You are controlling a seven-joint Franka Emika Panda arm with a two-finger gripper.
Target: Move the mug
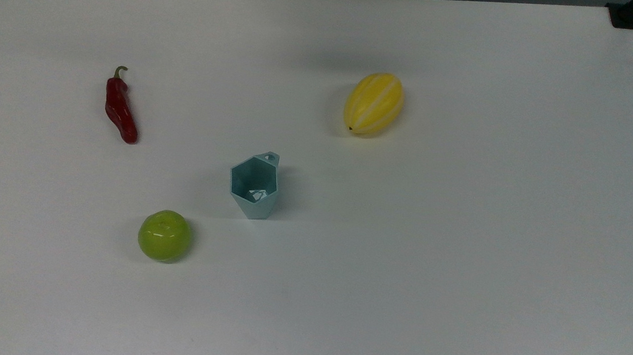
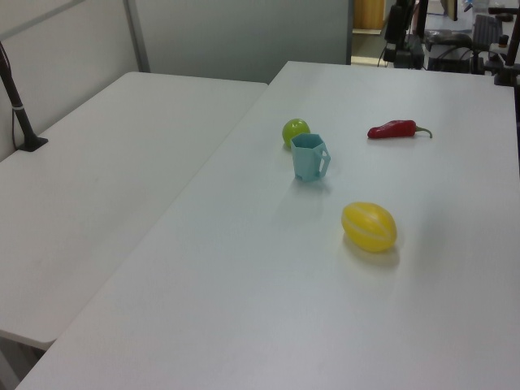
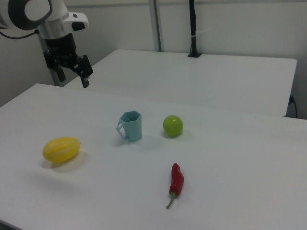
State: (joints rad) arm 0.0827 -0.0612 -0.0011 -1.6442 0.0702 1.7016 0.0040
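The pale teal mug (image 1: pixel 254 192) stands upright on the white table (image 1: pixel 457 237), its faceted rim open upward. Its small loop handle points to the far side in the top view. The mug (image 2: pixel 308 159) sits mid-table in the left view, and the mug (image 3: pixel 131 126) has its handle toward the right view's left. My gripper (image 3: pixel 74 76) hangs in the air at the right view's upper left, well above and away from the mug, open with nothing between its fingers.
A green apple-like fruit (image 1: pixel 164 235) lies close to the mug. A red chili pepper (image 1: pixel 121 107) and a yellow striped melon (image 1: pixel 373 104) lie farther off. A second white table (image 3: pixel 201 76) adjoins this one, with a black pole (image 3: pixel 193 28) on it.
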